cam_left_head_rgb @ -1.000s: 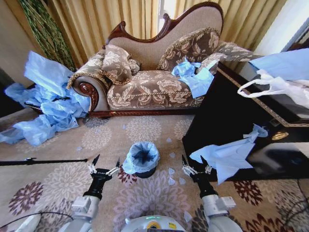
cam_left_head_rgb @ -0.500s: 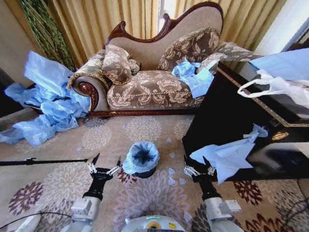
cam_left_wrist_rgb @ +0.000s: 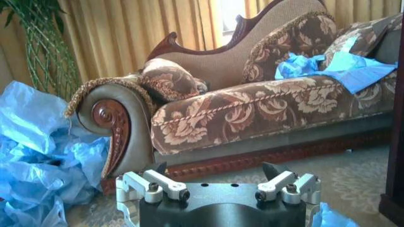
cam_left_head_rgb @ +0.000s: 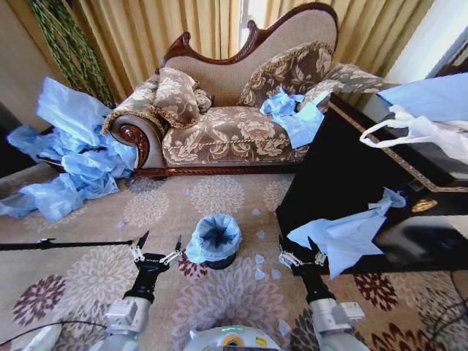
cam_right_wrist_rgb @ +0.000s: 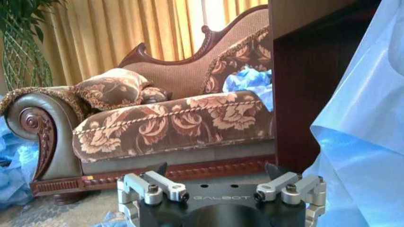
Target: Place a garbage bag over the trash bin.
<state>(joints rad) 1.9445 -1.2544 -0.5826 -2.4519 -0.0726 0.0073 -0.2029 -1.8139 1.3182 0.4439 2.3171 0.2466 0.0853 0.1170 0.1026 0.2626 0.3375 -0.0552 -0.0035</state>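
Observation:
The small black trash bin (cam_left_head_rgb: 221, 259) stands on the carpet in the head view, with a light-blue garbage bag (cam_left_head_rgb: 214, 235) pulled over its rim and lining it. My left gripper (cam_left_head_rgb: 160, 243) hovers open just left of the bin, holding nothing. To the bin's right my right gripper (cam_left_head_rgb: 298, 246) is open and empty, beside a blue bag (cam_left_head_rgb: 345, 235) hanging off the dark table. The left wrist view shows the open left gripper (cam_left_wrist_rgb: 216, 169) facing the sofa. In the right wrist view the open right gripper (cam_right_wrist_rgb: 218, 169) has blue plastic (cam_right_wrist_rgb: 363, 137) close beside it.
An ornate sofa (cam_left_head_rgb: 234, 128) with blue bags (cam_left_head_rgb: 294, 113) on it stands behind the bin. A heap of blue bags (cam_left_head_rgb: 69, 157) lies at the left. A dark table (cam_left_head_rgb: 365, 183) at the right carries a white handled bag (cam_left_head_rgb: 420, 131). A thin black rod (cam_left_head_rgb: 66, 244) lies on the carpet.
The right gripper has barely moved. The left gripper and the bagged bin have stayed where they were.

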